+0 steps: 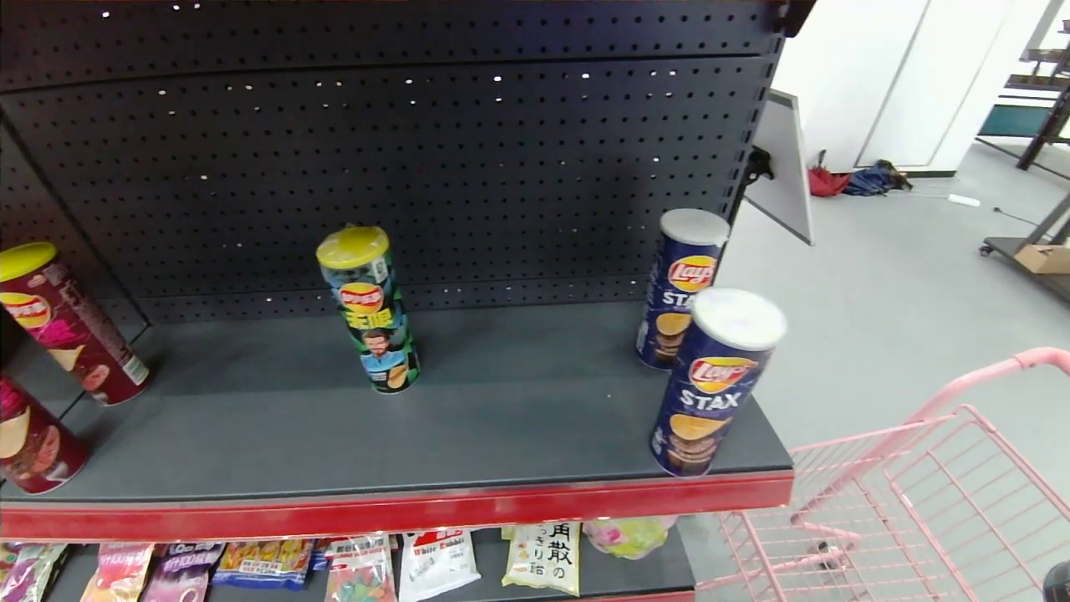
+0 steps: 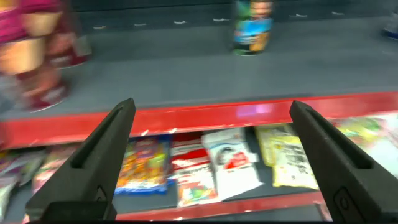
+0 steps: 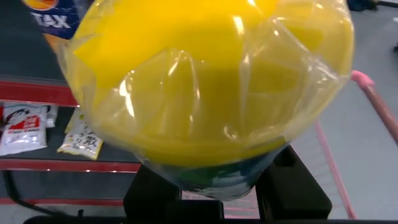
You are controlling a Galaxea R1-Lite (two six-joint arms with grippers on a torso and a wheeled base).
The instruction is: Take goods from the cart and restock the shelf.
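**Chip cans stand on the shelf, one more clamped in the right gripper**

Chip cans are spread along the dark shelf (image 1: 468, 426) in the head view. At its far left stand two maroon cans, the rear maroon can (image 1: 67, 322) with a yellow lid and the front maroon can (image 1: 29, 435) nearer the red front lip (image 1: 393, 510). Toward the middle, well apart from them, the green can (image 1: 372, 313) stands with its yellow lid on, close to the pegboard back (image 1: 418, 167). At the right end stand the rear blue can (image 1: 684, 284) and the front blue can (image 1: 715, 385), the latter at the shelf's front corner. Snack bags (image 1: 435, 564) lie on the tier below. The pink cart (image 1: 945, 502) stands beside the shelf's right end.

The left gripper (image 2: 211, 104) has its fingers spread wide with nothing between them, facing the red lip. The right gripper (image 3: 221, 186) grasps the held can (image 3: 211, 81), a yellow-lidded can in clear wrap, by its body, with the cart's pink rail on one side and the shelf's right end on the other.
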